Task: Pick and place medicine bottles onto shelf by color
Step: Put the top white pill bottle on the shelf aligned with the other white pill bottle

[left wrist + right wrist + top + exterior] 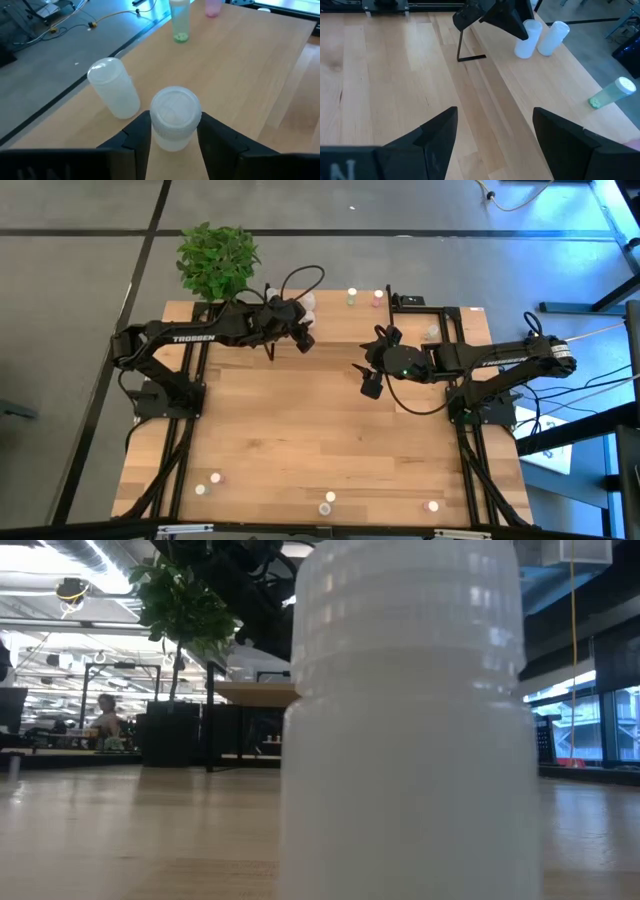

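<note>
Medicine bottles stand in two groups in the high view. On the shelf (330, 315), a light-wood board along the top edge of the table (320, 430), there are at least five: two white-capped ones (306, 304) side by side under the left gripper (301, 326), then a green bottle (352, 297) and a pink bottle (377, 297) further right, and another at the right end by the right arm's frame. Along the bottom edge of the frame five more sit on the tabletop: a green one (200, 489) and a pink one (217, 478) at lower left, a pair near the middle (327, 503), and a pink one (431, 506) at lower right.

In the left wrist view the left gripper's fingers (137, 135) stand on either side of one white-capped bottle (174, 117), close against its sides; whether they grip it cannot be told. The second white bottle (114, 87) stands just beside it. The right gripper (372, 378) hovers over the table right of centre, its jaws wide apart and holding nothing.

A potted plant (216, 260) sits at the upper left corner of the table. In the low view one whitish bottle (410, 720) fills the frame, with an open office hall behind.
</note>
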You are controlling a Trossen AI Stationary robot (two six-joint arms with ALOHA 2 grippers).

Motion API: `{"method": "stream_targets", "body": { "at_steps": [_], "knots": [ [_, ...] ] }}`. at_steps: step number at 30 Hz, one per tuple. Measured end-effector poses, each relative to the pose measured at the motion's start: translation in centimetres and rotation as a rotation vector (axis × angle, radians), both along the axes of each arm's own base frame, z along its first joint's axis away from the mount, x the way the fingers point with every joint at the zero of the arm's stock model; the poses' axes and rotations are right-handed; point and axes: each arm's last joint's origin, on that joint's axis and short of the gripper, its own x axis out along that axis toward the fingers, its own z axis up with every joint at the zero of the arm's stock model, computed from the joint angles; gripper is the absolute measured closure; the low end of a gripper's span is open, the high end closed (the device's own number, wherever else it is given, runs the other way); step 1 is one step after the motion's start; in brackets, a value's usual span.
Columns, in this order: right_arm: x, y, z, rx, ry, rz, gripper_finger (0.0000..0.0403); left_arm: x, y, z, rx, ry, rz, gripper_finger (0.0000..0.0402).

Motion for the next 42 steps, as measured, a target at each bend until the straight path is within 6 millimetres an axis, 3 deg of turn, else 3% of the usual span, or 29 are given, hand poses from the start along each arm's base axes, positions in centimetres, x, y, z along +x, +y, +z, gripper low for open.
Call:
{"method": "stream_targets", "body": {
  "at_steps": [9,29,42],
  "knots": [
    [0.0,0.0,0.0,0.000,0.000,0.000,0.0142,0.0,0.0,0.0,0.009,0.003,0.015,0.0214],
    [0.0,0.0,0.0,0.000,0.000,0.000,0.0142,-0.3,0.0,0.3,0.056,0.029,0.027,0.0161],
    [0.0,0.0,0.0,0.000,0.000,0.000,0.0142,-1.2,-3.4,3.0,0.188,0.037,-0.008,0.0160]
  ]
}}
